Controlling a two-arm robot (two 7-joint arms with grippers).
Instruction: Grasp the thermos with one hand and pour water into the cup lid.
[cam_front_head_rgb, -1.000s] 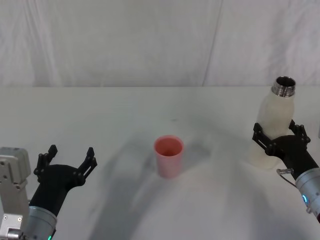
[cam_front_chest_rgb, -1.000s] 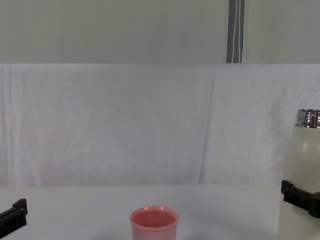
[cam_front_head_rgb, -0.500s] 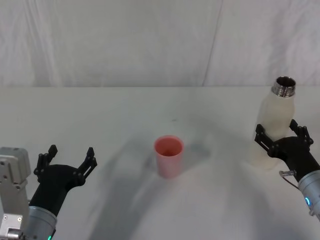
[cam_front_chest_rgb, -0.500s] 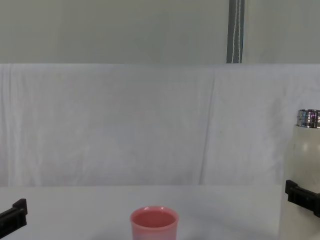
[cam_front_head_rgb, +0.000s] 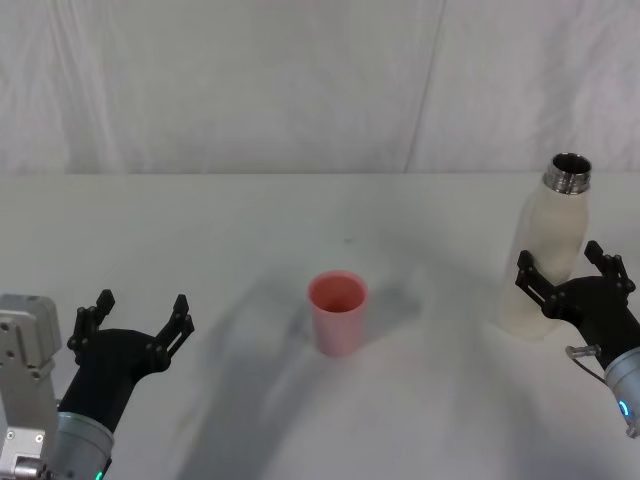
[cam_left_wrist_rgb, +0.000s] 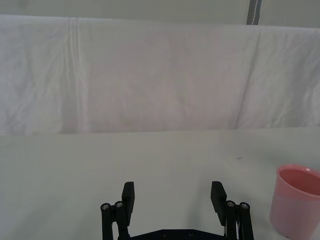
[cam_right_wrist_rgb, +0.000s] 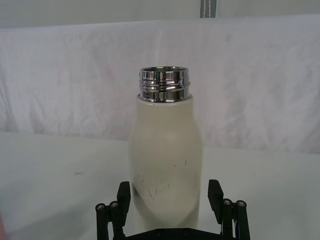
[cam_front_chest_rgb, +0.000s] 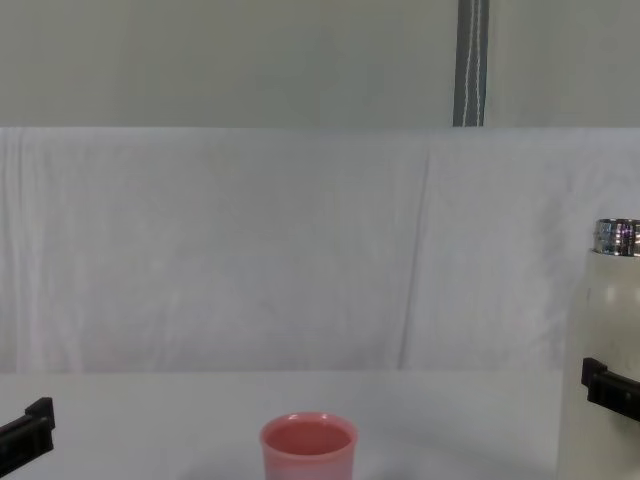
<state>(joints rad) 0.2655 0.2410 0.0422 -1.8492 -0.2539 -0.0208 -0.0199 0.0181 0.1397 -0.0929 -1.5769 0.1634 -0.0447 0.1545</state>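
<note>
Fingers spread either side of the thermos, nothing clamped yet.

Your right gripper (cam_right_wrist_rgb: 171, 204) sits low against the thermos (cam_right_wrist_rgb: 165, 160), jaws apart with a gap on both flanks, so you hold nothing. Close this low and the tall, top-heavy body could swing or slip once you tilt it; a crooked squeeze could shove it over, and its open neck would spill. The thermos stands upright, cream-white, scuffed, with a shiny threaded steel neck and no cap. The cup lid (cam_front_head_rgb: 337, 312), pink and mouth-up, stands well apart from the thermos, toward your left arm. Beyond it from the thermos, your left gripper (cam_front_head_rgb: 134, 323) waits parked, fingers open.
</note>
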